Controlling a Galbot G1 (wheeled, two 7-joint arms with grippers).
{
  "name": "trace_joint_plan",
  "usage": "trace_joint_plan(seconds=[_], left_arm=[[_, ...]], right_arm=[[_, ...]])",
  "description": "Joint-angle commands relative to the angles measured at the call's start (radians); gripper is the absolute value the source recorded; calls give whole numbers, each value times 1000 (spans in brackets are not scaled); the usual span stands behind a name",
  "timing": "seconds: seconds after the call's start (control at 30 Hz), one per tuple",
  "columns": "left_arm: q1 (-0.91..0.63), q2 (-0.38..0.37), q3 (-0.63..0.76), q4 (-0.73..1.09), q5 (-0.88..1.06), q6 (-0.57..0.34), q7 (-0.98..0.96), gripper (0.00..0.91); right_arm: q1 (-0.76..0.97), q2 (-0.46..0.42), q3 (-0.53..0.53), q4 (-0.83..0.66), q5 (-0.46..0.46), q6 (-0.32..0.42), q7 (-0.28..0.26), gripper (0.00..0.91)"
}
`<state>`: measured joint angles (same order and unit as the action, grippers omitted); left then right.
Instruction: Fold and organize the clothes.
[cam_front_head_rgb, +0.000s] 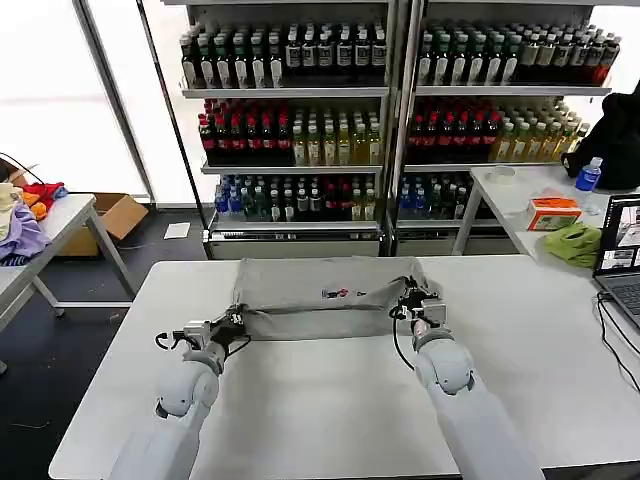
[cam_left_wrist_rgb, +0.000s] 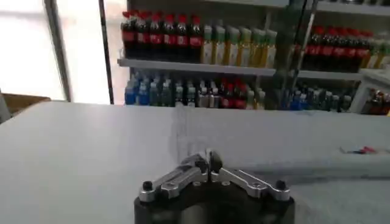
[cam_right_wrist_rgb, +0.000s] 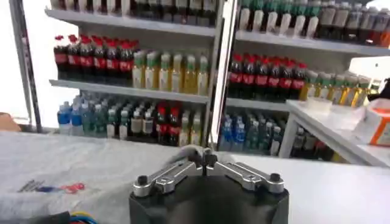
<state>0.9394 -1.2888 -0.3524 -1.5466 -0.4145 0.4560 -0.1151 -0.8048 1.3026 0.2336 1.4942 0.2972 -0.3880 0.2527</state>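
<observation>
A: White table (cam_front_head_rgb: 300, 400) before drink shelves (cam_front_head_rgb: 290, 110). Where are the grippers?

B: Left gripper (cam_front_head_rgb: 236, 320) and right gripper (cam_front_head_rgb: 409, 297) are pinched shut on the grey T-shirt (cam_front_head_rgb: 320, 298), one at each end; its long axis runs straight between them

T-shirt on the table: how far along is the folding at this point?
Done: the T-shirt already lies as a wide flat band on the table, chest print facing up, so one fold looks made. In hand: the left claw is shut on its near left corner and the right claw is shut on its right edge, apparently mid-fold. Left: folding it down to a compact stack and setting it aside.
</observation>
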Motion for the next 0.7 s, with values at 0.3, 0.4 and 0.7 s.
trace_joint_plan(seconds=[0.3,0.4,0.7], left_arm=[[9,12,-1,-86,4,80,-24,907],[23,20,-7,-151,-31,104,-41,907],[69,48,-36,-248,-103,121,-67,907]], right_arm=[[-7,18,29,69,235,-116,123,907],[-13,22,32,101,255,-132,156,907],[-25,40,34,190,272,-163,226,907]])
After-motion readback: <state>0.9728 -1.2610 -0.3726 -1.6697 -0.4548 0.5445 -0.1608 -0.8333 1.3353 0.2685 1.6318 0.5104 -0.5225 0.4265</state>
